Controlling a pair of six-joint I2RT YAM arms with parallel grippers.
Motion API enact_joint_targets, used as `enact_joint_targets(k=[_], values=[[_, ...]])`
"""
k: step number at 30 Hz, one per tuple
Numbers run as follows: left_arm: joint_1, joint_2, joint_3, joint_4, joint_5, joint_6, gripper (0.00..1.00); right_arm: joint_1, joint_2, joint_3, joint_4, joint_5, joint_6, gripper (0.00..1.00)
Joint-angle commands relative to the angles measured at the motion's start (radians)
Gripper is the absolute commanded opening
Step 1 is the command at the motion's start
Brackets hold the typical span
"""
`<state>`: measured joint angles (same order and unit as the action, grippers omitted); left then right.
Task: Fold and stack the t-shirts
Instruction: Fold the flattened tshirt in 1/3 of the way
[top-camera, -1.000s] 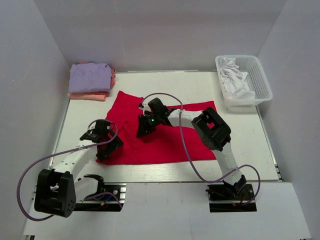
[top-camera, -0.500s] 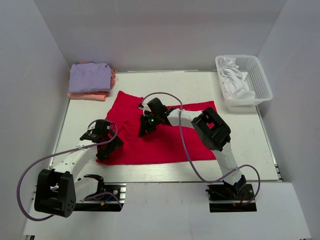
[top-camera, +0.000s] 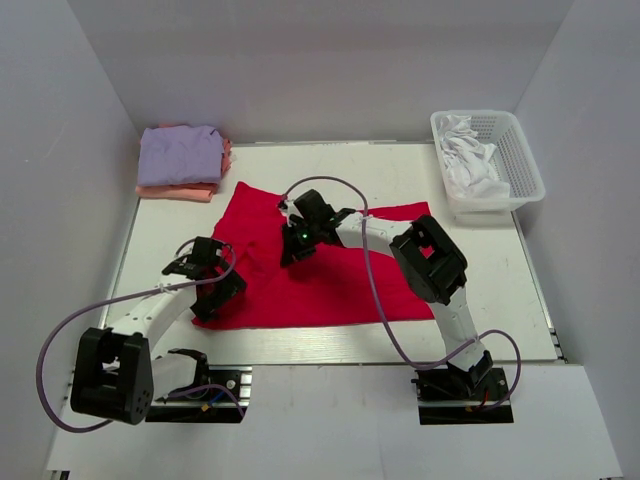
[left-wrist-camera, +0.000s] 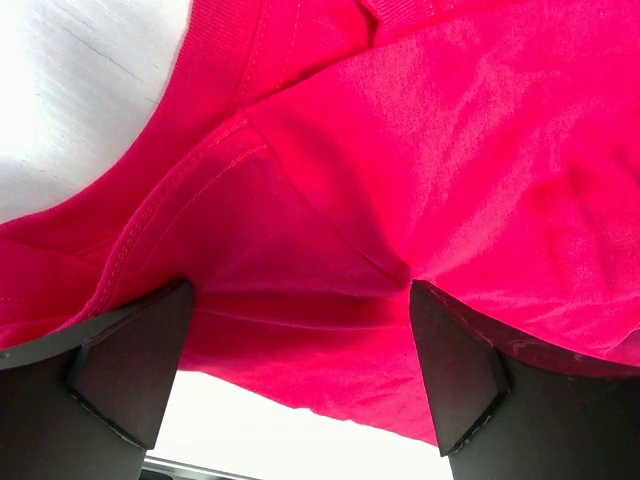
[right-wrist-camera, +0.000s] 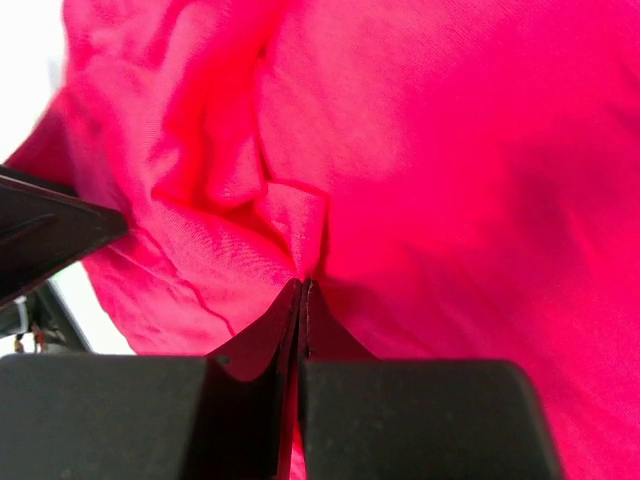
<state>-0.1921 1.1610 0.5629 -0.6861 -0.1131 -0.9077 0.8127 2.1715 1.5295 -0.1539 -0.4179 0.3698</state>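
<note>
Here the red shirt (top-camera: 330, 285) lies spread on the worktop (top-camera: 480, 290), and the right hand (right-wrist-camera: 302, 288) is pinched shut on a small fold of its cloth. The left hand (left-wrist-camera: 300, 290) is wide open at the shirt's near-left edge. The lavender shirt (top-camera: 180, 153) lies folded on a salmon-pink one (top-camera: 175, 190) in the far left corner.

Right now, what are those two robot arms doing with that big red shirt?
They are folding it. The right arm has its jaws shut on a pinch of the red t-shirt near its middle. The left arm has its jaws open over the shirt's left edge, gripping nothing. A lavender shirt sits folded on a pink one in the far left corner.
</note>
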Motion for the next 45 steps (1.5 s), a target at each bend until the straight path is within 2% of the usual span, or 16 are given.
enact_joint_targets(k=[1, 6, 17, 18, 19, 20, 21, 22, 28, 29, 30, 31, 33, 37, 40, 45], values=[[0.0, 0.031, -0.026, -0.047, -0.042, -0.02, 1.0, -0.001, -0.076, 0.015, -0.047, 0.088, -0.012, 0.0], [0.0, 0.031, -0.026, -0.047, -0.042, -0.02, 1.0, 0.002, -0.139, -0.077, -0.035, 0.208, 0.029, 0.0], [0.0, 0.049, -0.017, -0.047, -0.042, -0.02, 1.0, 0.002, -0.138, -0.1, -0.044, 0.18, 0.063, 0.0], [0.0, 0.049, -0.017, -0.047, -0.042, -0.02, 1.0, 0.003, -0.139, -0.101, -0.065, 0.192, 0.073, 0.07], [0.0, 0.049, -0.017, -0.047, -0.042, -0.02, 1.0, 0.002, -0.139, -0.101, -0.082, 0.256, 0.09, 0.22], [0.0, 0.049, -0.017, -0.047, -0.042, -0.02, 1.0, 0.0, -0.142, -0.104, -0.087, 0.278, 0.095, 0.31], [0.0, 0.049, -0.017, -0.047, -0.042, -0.02, 1.0, 0.002, -0.148, -0.109, -0.093, 0.297, 0.104, 0.46], [0.0, 0.049, -0.017, -0.047, -0.042, -0.02, 1.0, -0.001, -0.157, -0.109, -0.096, 0.359, 0.112, 0.5], [0.0, 0.058, 0.006, -0.047, -0.042, -0.02, 1.0, 0.002, -0.268, -0.107, -0.072, 0.448, 0.087, 0.55], [0.0, 0.048, 0.015, -0.047, -0.042, -0.011, 1.0, -0.003, -0.3, -0.129, -0.065, 0.453, 0.086, 0.67], [0.0, 0.048, 0.028, -0.047, -0.042, -0.011, 1.0, -0.004, -0.33, -0.146, -0.05, 0.471, 0.086, 0.72], [0.0, 0.039, 0.06, -0.047, -0.042, -0.011, 1.0, -0.007, -0.343, -0.152, -0.053, 0.499, 0.084, 0.9], [-0.009, 0.039, 0.104, -0.047, -0.031, 0.019, 1.0, -0.02, -0.375, -0.152, -0.078, 0.54, 0.07, 0.9], [-0.009, 0.04, 0.298, -0.037, -0.022, 0.079, 1.0, -0.067, -0.386, -0.112, -0.162, 0.62, 0.073, 0.9], [-0.009, 0.129, 0.469, -0.015, -0.031, 0.164, 1.0, -0.115, -0.409, -0.129, -0.207, 0.672, 0.08, 0.9], [-0.009, 0.397, 0.749, 0.054, -0.094, 0.312, 1.0, -0.231, -0.464, -0.184, -0.223, 0.718, 0.077, 0.9]])
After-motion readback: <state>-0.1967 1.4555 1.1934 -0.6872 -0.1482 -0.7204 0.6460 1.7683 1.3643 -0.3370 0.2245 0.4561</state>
